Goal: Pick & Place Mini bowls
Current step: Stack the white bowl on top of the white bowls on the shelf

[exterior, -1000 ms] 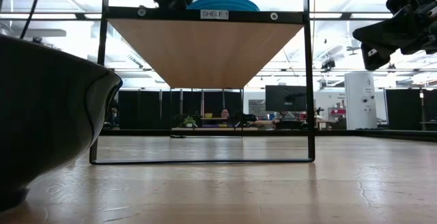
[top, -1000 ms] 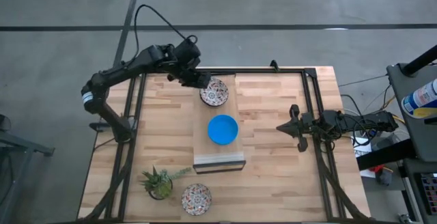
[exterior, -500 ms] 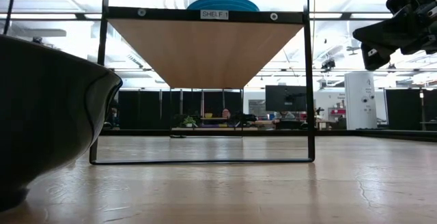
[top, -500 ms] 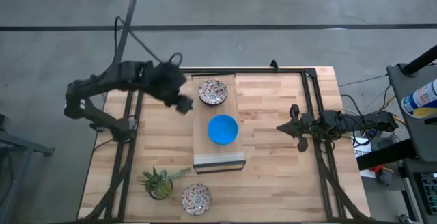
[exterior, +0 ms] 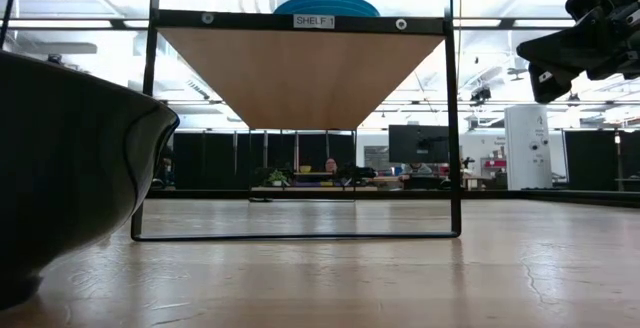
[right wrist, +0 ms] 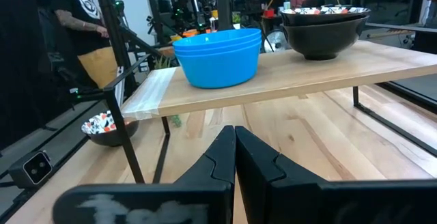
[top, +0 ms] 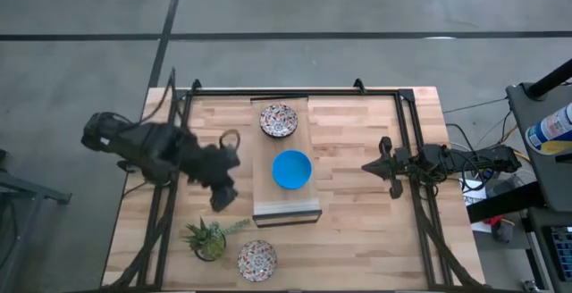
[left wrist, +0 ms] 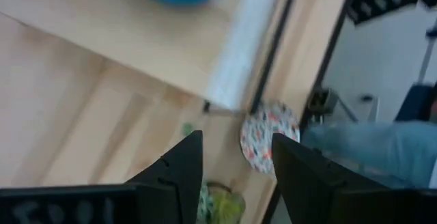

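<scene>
A wooden worktop (top: 357, 230) seen from above carries a small raised shelf (top: 286, 205) at its centre, used here as the landmark. On the shelf sit a stack of blue bowls (top: 291, 169) near its middle and, toward the far end, a patterned bowl (top: 279, 120). A second patterned bowl (top: 256, 259) rests on the worktop just past the shelf's near end, with a small potted plant (top: 208, 237) just beside it. The left end effector (top: 222, 195) hangs to the left of the shelf, close to its near end, fingers partly open and holding nothing; its own camera looks between the two dark fingers (left wrist: 179, 169) toward that near bowl (left wrist: 269, 136) and the plant (left wrist: 220, 200). The near bowl lies ahead of the left end effector, past the plant, and this arm is much the closer one, so the next grasp probably falls to it. Being round, the bowl has no long axis to line up with. The right end effector (top: 387, 170) waits well to the right of the shelf, fingers pressed together and empty.
</scene>
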You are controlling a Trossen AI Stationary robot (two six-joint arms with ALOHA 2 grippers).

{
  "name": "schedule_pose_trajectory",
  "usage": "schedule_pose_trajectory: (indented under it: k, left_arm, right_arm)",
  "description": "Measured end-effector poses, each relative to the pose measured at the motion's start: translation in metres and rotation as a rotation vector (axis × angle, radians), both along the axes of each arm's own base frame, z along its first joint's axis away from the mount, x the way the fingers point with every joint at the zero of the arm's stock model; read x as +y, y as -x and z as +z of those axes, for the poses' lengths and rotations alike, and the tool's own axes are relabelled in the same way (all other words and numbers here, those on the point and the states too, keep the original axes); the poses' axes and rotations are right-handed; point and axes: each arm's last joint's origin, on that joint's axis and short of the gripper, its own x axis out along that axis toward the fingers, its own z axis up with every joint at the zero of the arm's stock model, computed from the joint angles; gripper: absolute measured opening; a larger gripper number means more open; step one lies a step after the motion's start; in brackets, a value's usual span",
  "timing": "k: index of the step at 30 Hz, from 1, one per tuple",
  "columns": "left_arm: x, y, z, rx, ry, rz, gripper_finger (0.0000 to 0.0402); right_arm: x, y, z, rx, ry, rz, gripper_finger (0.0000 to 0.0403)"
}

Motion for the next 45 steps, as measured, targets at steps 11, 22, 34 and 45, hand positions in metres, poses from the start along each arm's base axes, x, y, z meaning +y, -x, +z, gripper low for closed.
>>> schedule_pose_trajectory:
  k: [11, 22, 34, 45]
  left_arm:
    - [-0.079, -0.005, -0.051, 0.047, 0.06, -0.065, 0.0165]
    - [-0.098, -0.024, -0.133, 0.095, 0.075, 0.116, 0.0165]
    - [-0.119, -0.031, -0.179, 0.143, 0.024, 0.088, 0.0165]
    - [-0.129, -0.04, -0.211, 0.234, -0.025, 0.074, 0.0165]
  right_arm:
    - [0.0, 0.0, 0.0, 0.0, 0.0, 0.0, 0.0008]
    - [0.0, 0.0, 0.0, 0.0, 0.0, 0.0, 0.0008]
    - [0.0, 0.0, 0.0, 0.0, 0.0, 0.0, 0.0008]
    - [0.0, 0.0, 0.0, 0.0, 0.0, 0.0, 0.0008]
